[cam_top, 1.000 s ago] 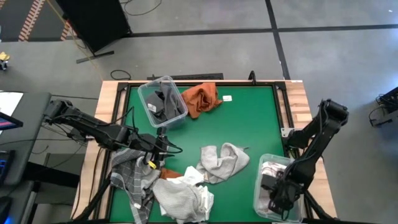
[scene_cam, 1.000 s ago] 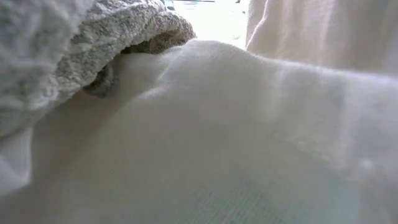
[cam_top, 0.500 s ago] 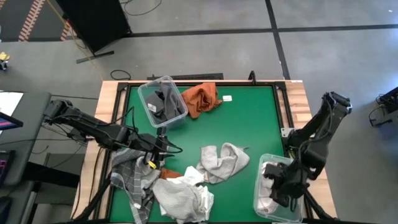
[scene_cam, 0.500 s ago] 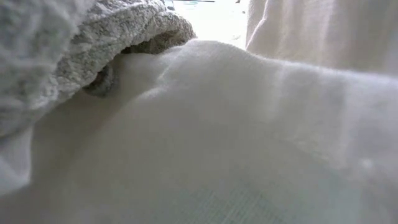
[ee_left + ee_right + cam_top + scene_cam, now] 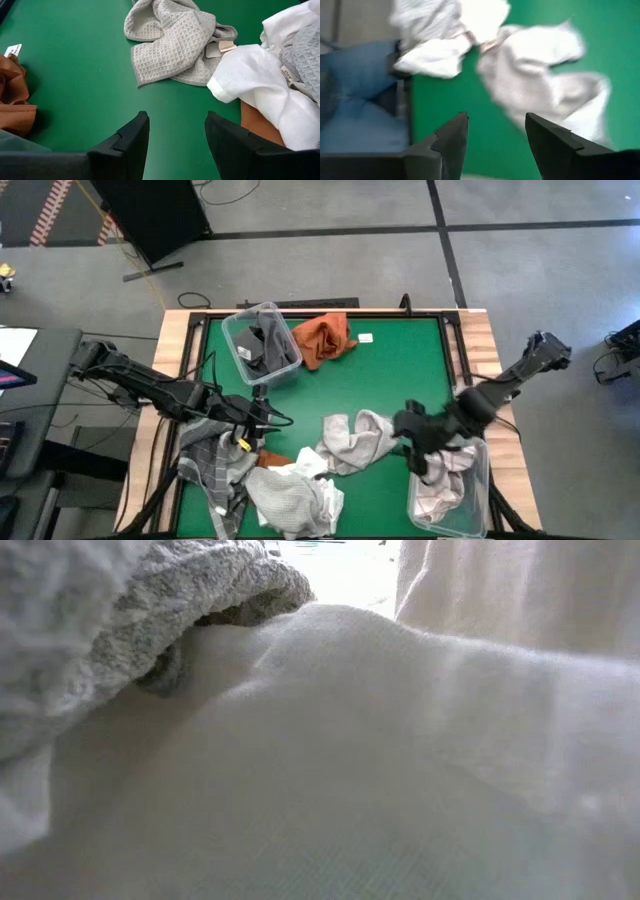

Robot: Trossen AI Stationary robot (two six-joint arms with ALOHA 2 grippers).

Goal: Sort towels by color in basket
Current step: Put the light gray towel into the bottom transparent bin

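Both grippers' fingers stand spread and empty, the right gripper (image 5: 412,423) blurred beside the light grey towel (image 5: 355,440) mid-table, the left gripper (image 5: 262,416) above the plaid towel (image 5: 215,465) and white towels (image 5: 290,495), which block the low view entirely.

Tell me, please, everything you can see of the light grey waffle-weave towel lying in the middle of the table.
The light grey waffle-weave towel is soft cloth with a square-grid texture and a hemmed edge, lying crumpled and folded over itself on the green table. A small tag shows at one edge. The white towel overlaps it there. The right gripper hovers open beside it, not touching.
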